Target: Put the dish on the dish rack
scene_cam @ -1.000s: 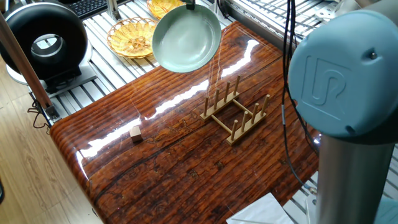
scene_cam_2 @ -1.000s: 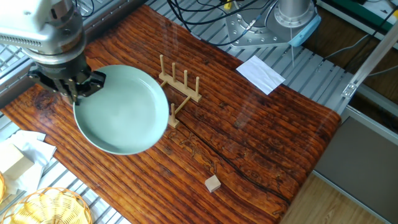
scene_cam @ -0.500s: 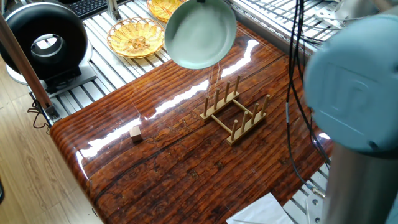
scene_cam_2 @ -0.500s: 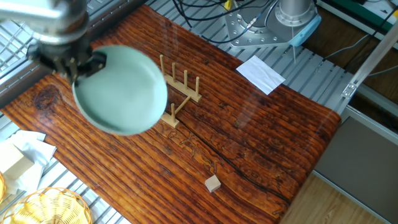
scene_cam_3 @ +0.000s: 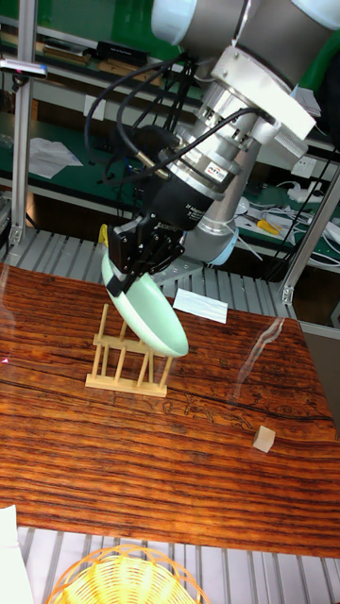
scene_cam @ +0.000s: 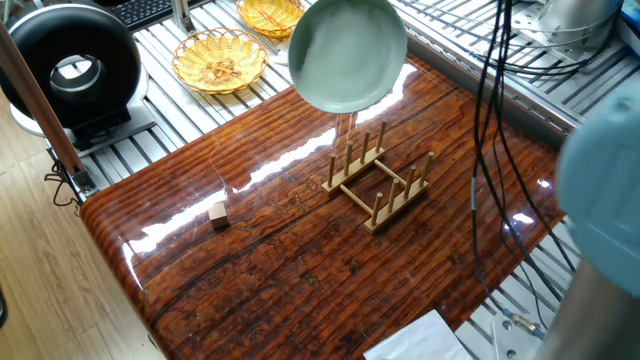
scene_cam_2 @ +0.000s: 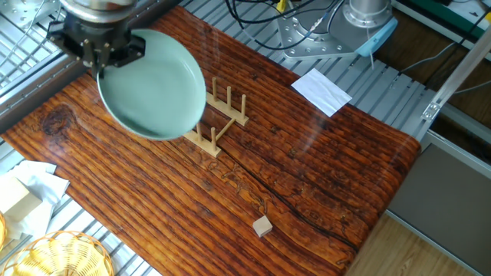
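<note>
The pale mint-green dish (scene_cam: 346, 52) (scene_cam_2: 151, 86) (scene_cam_3: 149, 319) hangs tilted in the air, held by its rim. My gripper (scene_cam_2: 104, 55) (scene_cam_3: 132, 274) is shut on the dish's upper edge. The dish hovers just above the light-wood dish rack (scene_cam: 379, 178) (scene_cam_2: 221, 116) (scene_cam_3: 125, 357), which stands on the dark wooden table (scene_cam: 300, 260). In the tall fixed view the dish's lower edge overlaps the rack's pegs; whether they touch I cannot tell. The gripper is out of the frame in one fixed view.
A tiny wooden cube (scene_cam: 218, 214) (scene_cam_2: 263, 226) (scene_cam_3: 265, 438) lies on the table away from the rack. Woven yellow baskets (scene_cam: 218, 58) (scene_cam_3: 126, 576) stand off the table's edge. A black round device (scene_cam: 70, 65) sits at the left, white paper (scene_cam_2: 321, 89) beyond the rack.
The gripper has carried the dish toward the rack and tilted it more steeply on edge. Rack and cube have not moved.
</note>
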